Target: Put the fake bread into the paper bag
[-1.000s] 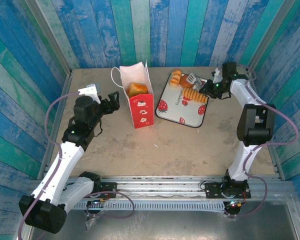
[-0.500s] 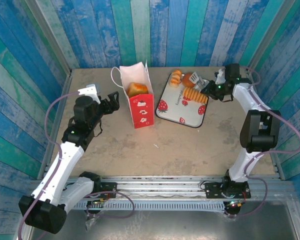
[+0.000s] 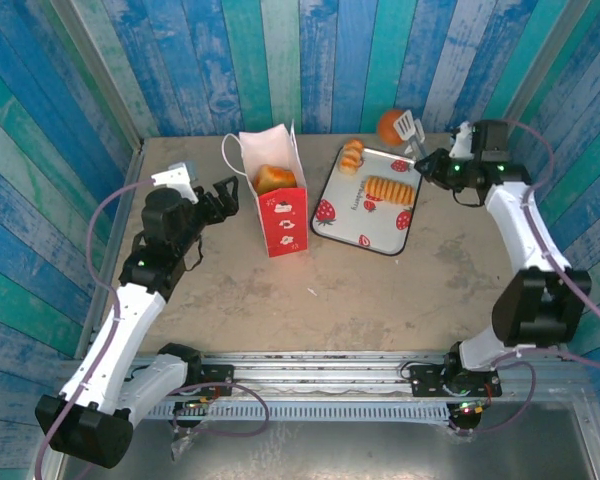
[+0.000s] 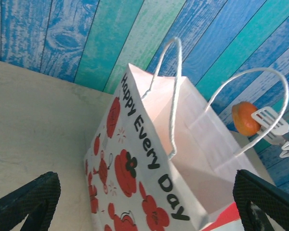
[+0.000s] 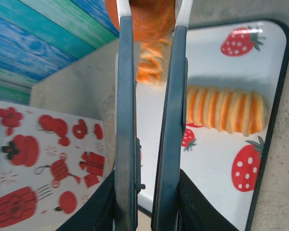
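- the right gripper is clamped on a pair of tongs. their white slotted tips pinch a round orange bun, held above the far edge of the strawberry tray. that looks high enough to clear the bag's rim.
- the left gripper is spread wide with nothing in it, just beside the paper bag, probably to steady it.
- the bag stands upright with its mouth open, and one pastry is already inside.
- a ridged loaf and a croissant lie on the tray.
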`<state>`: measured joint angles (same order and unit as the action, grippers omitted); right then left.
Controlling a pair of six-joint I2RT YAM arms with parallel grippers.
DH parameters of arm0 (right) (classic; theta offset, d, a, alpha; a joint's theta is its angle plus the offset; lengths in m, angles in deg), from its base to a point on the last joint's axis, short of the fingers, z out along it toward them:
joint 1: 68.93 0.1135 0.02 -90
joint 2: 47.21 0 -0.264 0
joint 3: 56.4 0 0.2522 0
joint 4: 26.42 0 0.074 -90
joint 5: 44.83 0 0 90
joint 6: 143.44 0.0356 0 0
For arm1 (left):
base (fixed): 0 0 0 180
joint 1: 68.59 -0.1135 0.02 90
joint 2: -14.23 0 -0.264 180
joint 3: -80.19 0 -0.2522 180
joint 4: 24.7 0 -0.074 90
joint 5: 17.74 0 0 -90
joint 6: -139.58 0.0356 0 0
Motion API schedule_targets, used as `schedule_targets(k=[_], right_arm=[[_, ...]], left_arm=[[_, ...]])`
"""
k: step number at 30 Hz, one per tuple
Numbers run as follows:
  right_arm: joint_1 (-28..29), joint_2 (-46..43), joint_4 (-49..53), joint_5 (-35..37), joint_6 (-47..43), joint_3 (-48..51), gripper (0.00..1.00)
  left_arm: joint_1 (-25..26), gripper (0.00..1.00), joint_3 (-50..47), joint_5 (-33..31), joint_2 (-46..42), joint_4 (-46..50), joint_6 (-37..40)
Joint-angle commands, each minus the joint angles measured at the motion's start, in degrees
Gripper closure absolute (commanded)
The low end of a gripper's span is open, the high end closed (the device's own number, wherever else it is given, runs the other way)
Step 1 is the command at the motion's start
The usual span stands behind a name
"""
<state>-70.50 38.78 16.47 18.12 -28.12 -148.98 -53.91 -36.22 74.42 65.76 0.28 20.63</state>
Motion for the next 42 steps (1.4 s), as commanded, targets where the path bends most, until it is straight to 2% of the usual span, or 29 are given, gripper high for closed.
schedule_targets(k=[1, 6, 14, 23, 30, 31, 36, 42], right_arm=[[0.14, -7.08, -1.59, -1.83, 1.36, 0.75, 0.99], [2.51, -14.11, 0.39, -3.0, 2.34, 0.69, 1.0], [12.93, -20.24, 0.53, 0.85, 2.75, -3.5, 1.0], [26.72, -19.08, -2.73, 5.21, 1.83, -8.73, 0.99], [35.48, -15.77, -6.2, 7.38, 1.95, -10.38, 0.99], [38.13, -15.23, -6.72, 7.79, 2.02, -10.31, 0.99], [42.01, -13.37, -10.8, 8.59, 4.35, -8.25, 0.99], [42.91, -11.68, -12.55, 8.9, 6.4, -6.98, 0.99]], left_arm=[[-0.24, 0.02, 2.18, 3.84, 0.66, -0.98, -3.3], [-0.26, 0.0, 3.7, 8.67, 4.37, -2.17, -6.21], [-0.15, 0.05, 2.92, 11.97, 9.54, -8.24, -11.83], [-0.26, 0.09, 3.88, 13.62, 14.09, -11.76, -14.84], [-0.24, 0.21, 3.61, 13.69, 16.19, -12.92, -15.39], [-0.26, 0.21, 3.41, 13.46, 16.39, -12.93, -15.41], [-0.26, 0.26, 3.18, 13.41, 16.68, -12.33, -14.2], [-0.26, 0.31, 2.09, 12.17, 15.99, -11.48, -12.98]])
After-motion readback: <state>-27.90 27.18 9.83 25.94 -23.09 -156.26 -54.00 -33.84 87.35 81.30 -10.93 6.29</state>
